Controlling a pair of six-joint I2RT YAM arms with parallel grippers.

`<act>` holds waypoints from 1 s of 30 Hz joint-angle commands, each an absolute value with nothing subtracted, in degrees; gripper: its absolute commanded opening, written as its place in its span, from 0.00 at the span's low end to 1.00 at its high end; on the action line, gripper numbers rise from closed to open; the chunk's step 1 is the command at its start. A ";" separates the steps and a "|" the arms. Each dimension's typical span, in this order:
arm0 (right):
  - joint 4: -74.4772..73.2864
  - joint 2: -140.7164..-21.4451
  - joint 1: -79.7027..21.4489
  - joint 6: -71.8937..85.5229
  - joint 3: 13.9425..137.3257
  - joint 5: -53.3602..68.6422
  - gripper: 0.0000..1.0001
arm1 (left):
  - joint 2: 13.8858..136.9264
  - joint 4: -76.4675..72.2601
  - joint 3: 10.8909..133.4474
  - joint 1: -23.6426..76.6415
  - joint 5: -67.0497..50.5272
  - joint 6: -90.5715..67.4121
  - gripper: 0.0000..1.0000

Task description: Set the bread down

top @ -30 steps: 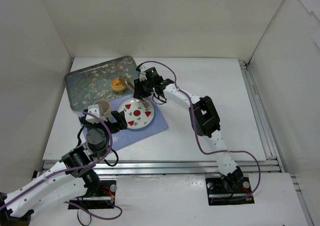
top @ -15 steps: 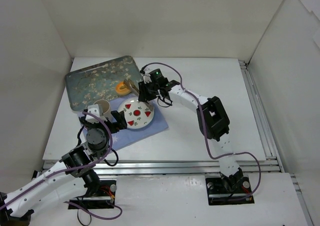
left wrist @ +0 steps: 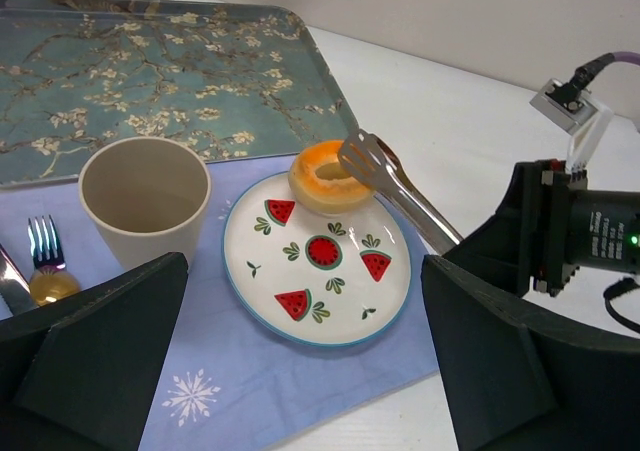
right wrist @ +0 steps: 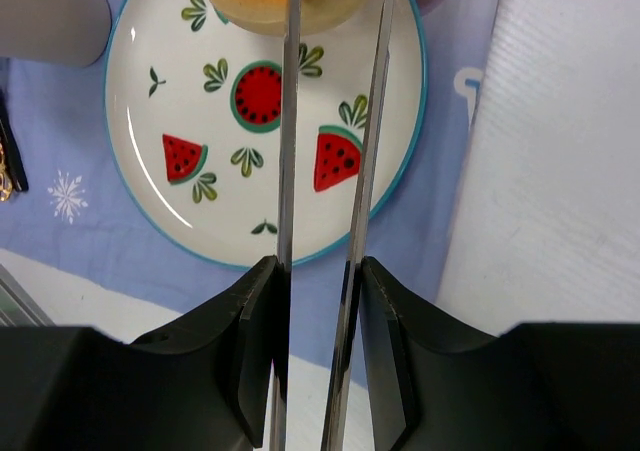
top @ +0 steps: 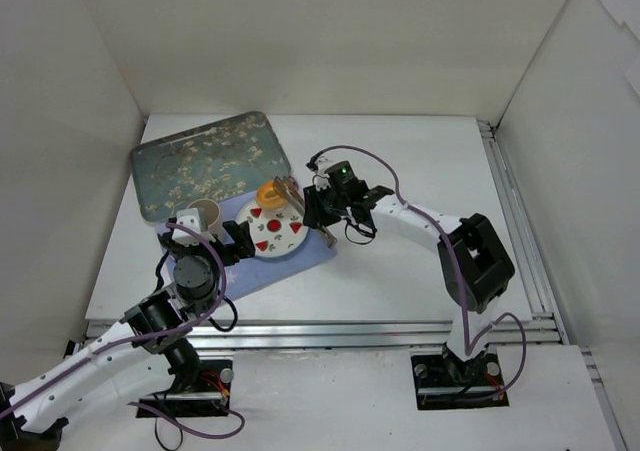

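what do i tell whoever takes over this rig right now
Right hand: shut on the tongs, whose tips grip the bread.
Left hand: open, holding nothing, well above the blue mat on the near side of the plate, facing it and the cup.
Bread: at the plate's far rim, off the tray; I cannot tell whether it touches the plate.
Done: bread brought to the plate.
Left: probably set it down, open the tongs and pull the right arm back.

White arms [top: 420,215] with black joints, trailing purple cables [top: 372,154]
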State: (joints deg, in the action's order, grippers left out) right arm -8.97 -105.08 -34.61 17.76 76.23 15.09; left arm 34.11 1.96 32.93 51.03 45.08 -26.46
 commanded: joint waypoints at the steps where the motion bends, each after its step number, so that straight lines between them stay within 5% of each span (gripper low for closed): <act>1: -1.85 -99.06 -37.08 19.77 72.88 13.19 0.00 | 35.07 -2.11 34.01 50.80 45.35 -26.72 0.99; 19: 4.40 -95.36 -41.92 21.71 62.31 8.00 0.00 | 35.95 -2.64 33.84 50.80 44.82 -26.72 0.99; 25: 4.39 -95.27 -41.84 21.62 62.49 8.00 0.26 | 36.30 -2.81 33.93 50.80 44.74 -26.72 0.99; 30: 3.34 -95.01 -41.75 21.18 63.37 6.51 0.34 | 36.47 -2.72 33.93 50.80 44.82 -26.81 0.99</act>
State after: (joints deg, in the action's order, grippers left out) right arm -0.30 -98.72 -41.65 21.43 61.80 9.26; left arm 35.86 1.19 32.93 51.03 44.58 -26.46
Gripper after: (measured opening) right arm 0.342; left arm 0.996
